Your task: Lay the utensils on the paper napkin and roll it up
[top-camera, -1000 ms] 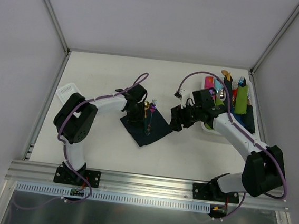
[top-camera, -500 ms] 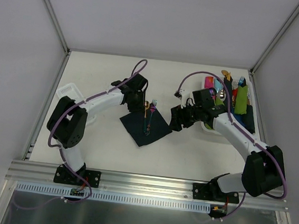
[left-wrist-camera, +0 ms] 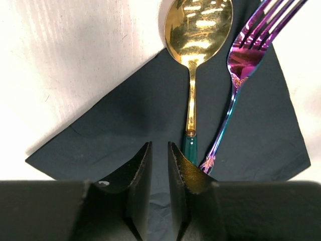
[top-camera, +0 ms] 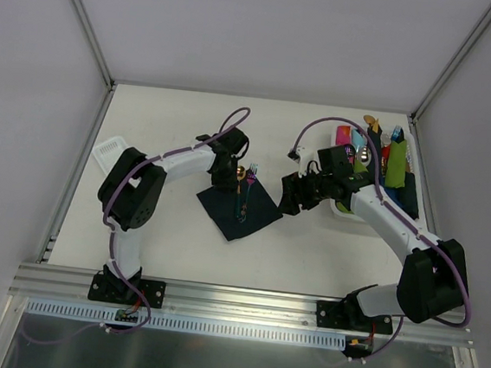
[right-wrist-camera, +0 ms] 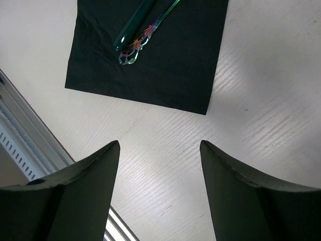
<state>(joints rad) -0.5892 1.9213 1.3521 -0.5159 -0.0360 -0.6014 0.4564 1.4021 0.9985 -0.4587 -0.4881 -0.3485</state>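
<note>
The spoon [left-wrist-camera: 191, 90] and fork [left-wrist-camera: 232, 100] lie side by side on the paper napkin [top-camera: 261, 205], which sits corner-on in the middle of the surface [top-camera: 181, 126]. Their handles run along the sheet's diagonal, and the gold bowl and the tines reach past its far corner onto bare surface. That layout looks deliberate: rolled from a side corner, the napkin would wrap the handles and leave the heads showing, as with the rolled bundles [top-camera: 395, 168] stacked at the far right.

The left fingers [left-wrist-camera: 138, 175] hover just left of the upper part of the spoon handle. They are all but closed, with only a thin slit between them, and grip nothing. This suggests the placing step is over.

The right fingers [right-wrist-camera: 80, 191] are spread wide and empty, low over bare surface just right of the napkin. They appear to be waiting to pin or lift a corner for the roll.

Compared with 1 second earlier, the left wrist sits a little farther back, toward the napkin's far-left edge. Compared with 0.5 seconds earlier, the left elbow has swung inward. The napkin, both utensils and the right arm match the earlier frames.
</note>
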